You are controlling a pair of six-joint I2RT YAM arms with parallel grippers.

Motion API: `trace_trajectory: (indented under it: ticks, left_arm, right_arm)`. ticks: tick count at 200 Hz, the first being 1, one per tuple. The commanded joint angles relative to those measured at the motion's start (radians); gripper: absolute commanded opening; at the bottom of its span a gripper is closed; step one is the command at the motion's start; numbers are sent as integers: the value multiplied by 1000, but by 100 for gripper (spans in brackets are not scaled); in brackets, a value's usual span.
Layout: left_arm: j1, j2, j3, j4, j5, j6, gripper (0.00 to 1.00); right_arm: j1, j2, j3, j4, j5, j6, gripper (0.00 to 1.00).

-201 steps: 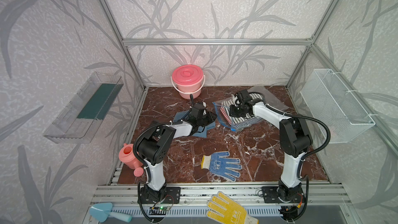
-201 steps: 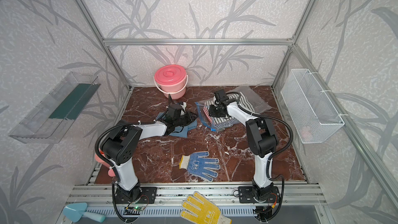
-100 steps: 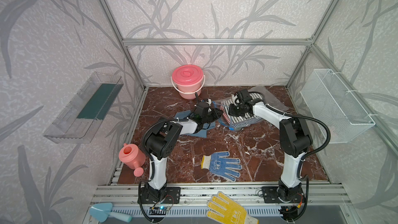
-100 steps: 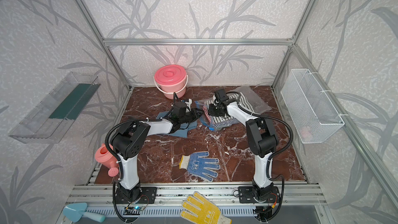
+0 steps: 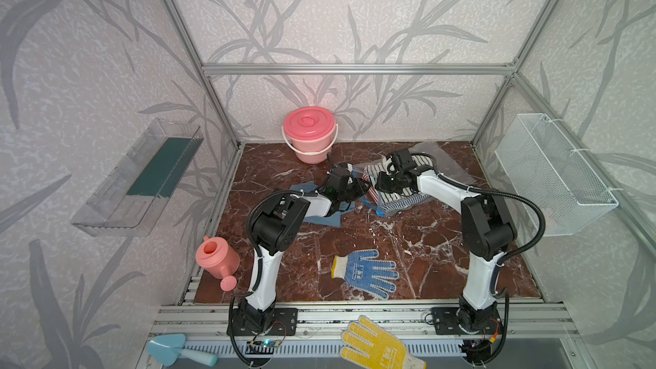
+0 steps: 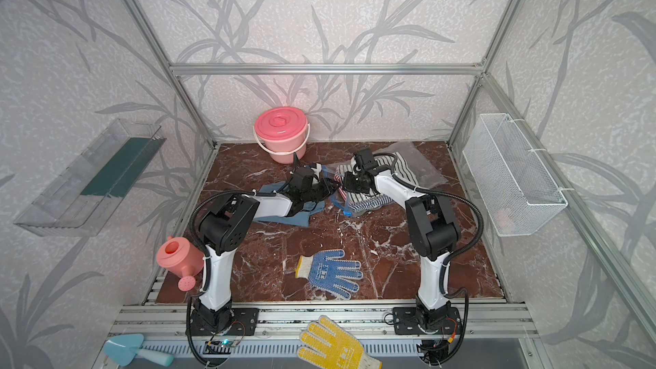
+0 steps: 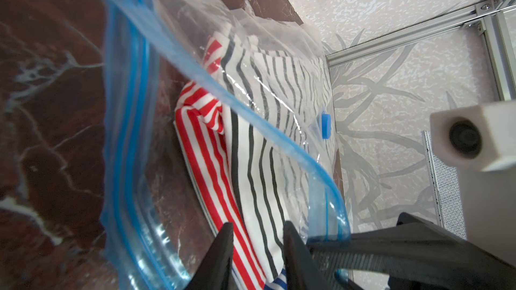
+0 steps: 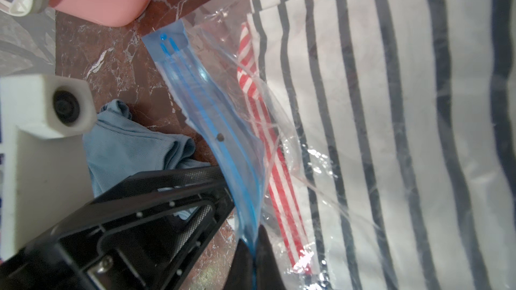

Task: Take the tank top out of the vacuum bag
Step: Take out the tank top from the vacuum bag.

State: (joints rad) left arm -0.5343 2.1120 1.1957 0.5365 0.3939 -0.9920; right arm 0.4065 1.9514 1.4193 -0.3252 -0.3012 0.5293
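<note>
Pinching the zip strip [image 8: 209,112] of the vacuum bag [image 5: 452,166], the right gripper [image 8: 253,249] is closed tight on that blue edge. The bag lies crumpled at the back of the counter [image 5: 372,236], right of the pink bucket [image 5: 309,129], its mouth agape, with striped clothes [image 7: 251,163] inside. The left gripper [image 7: 258,235] reaches into the mouth, jaws narrowly apart with striped cloth between them; whether they pinch it I cannot tell. A blue cloth [image 8: 125,146] lies on the counter just beside the bag.
</note>
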Motion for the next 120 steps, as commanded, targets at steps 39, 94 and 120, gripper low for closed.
trace_trajectory:
  ticks: [39,94,120]
  left_arm:
    - [-8,71,66,6,-16,-25,33]
    - [-10,115,90,67,9,-30,33]
    - [-20,133,117,46,-11,-35,33]
  right_arm:
    - [-4,-51,-11,35,-40,9,0]
    - [-6,-49,-13,40,-50,0,0]
    - [-8,-43,-16,40,-52,0,0]
